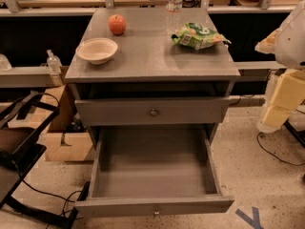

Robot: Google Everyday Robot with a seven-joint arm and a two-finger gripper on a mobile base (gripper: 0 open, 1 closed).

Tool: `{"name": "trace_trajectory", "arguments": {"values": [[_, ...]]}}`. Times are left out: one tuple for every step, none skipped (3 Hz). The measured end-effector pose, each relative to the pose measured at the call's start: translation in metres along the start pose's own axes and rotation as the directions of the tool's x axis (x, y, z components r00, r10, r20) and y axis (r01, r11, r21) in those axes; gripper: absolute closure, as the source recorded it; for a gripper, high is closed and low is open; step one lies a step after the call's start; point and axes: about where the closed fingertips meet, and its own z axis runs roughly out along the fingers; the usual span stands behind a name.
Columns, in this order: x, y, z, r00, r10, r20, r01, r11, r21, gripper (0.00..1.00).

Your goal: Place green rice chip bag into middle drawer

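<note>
Hovering right of bag (pixel 198 36), gripper (pixel 267 44)

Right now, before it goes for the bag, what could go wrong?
1. The bottle stands close behind the bag. The gripper, at the view's right edge and apart from the bag, could tip the bottle when it reaches in.
2. The upper drawer seems to overhang the rear of the open middle drawer. A release too far back might catch that front instead of dropping inside.

Bright-green bag (pixel 198 36), grey middle drawer (pixel 152 166), cream bowl (pixel 96 51), pale-yellow end effector (pixel 279 106) at right
</note>
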Motion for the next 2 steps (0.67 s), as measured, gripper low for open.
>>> {"name": "trace_trajectory", "arguments": {"values": [[0.000, -0.002, 0.000, 1.000, 0.000, 0.001, 0.000, 1.0000, 0.006, 0.00], [-0.007, -0.025, 0.002, 1.000, 0.004, 0.010, -0.005, 0.9957, 0.093, 0.00]]}}
